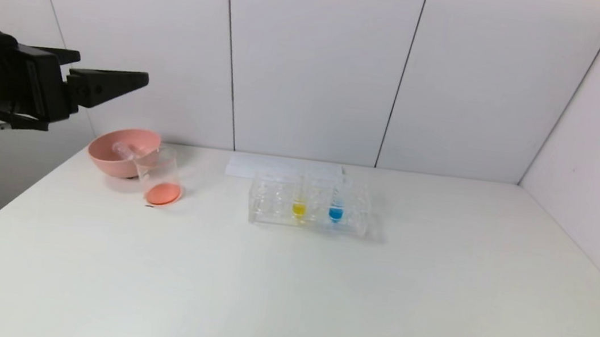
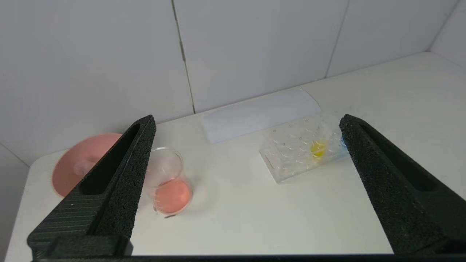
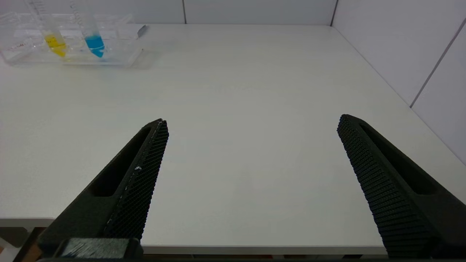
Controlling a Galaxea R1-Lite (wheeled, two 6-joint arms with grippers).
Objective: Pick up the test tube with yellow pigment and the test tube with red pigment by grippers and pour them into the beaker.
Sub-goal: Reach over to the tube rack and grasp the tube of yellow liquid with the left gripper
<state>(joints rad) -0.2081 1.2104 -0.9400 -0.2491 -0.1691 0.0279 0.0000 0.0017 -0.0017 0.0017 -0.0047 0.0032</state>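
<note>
left claw (image 1: 110, 85) arm cut off by the head view's edge.

I see bright, even, diffuse light from overhead; the matte white tabletop (image 1: 320, 285) shows only soft, faint shadows beside the clear plastic tube rack (image 1: 310, 204). The pink bowl (image 2: 78, 163) looks slightly blurred.

Black end effector (image 1: 110, 85) with 2 tapered, textured fingers (image 2: 120, 174).

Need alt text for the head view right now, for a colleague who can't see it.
Left gripper hangs open and empty above the table's left edge, over a pink bowl and a beaker holding red liquid. Mid-table, a clear rack holds a yellow tube and a blue tube.
</note>
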